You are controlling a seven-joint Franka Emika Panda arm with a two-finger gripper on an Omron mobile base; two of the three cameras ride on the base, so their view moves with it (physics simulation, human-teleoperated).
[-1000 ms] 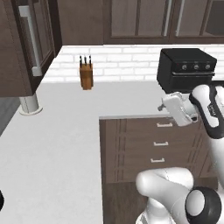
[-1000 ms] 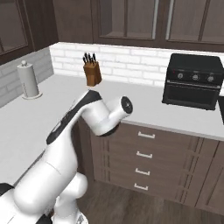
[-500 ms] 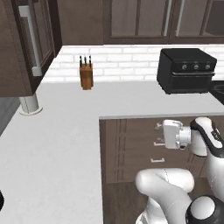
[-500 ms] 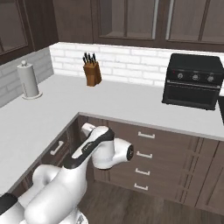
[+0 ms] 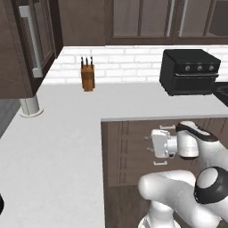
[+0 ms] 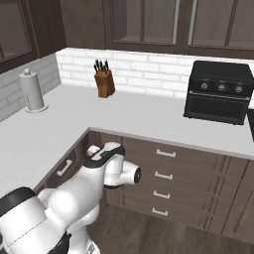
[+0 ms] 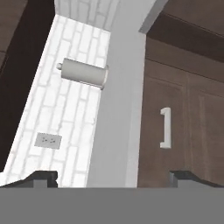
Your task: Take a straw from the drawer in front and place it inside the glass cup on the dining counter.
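Dark-wood drawer front is on the right of our sightline; we are holding the gripper wide open, lining up on its handle.

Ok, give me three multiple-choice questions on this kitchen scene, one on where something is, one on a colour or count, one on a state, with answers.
1. Where does the knife block stand?
A. on the worktop by the brick wall
B. on top of the black oven
C. on the floor

2. What colour is the countertop oven?
A. white
B. black
C. red

3. How do the fingers of the gripper stand?
A. shut on a straw
B. shut on nothing
C. wide apart, holding nothing

Answers: 1 A, the block sits on the white worktop against the bricks. 2 B, its body is black in both base views. 3 C, the hand view shows the tips far apart with nothing between them, facing a drawer handle.
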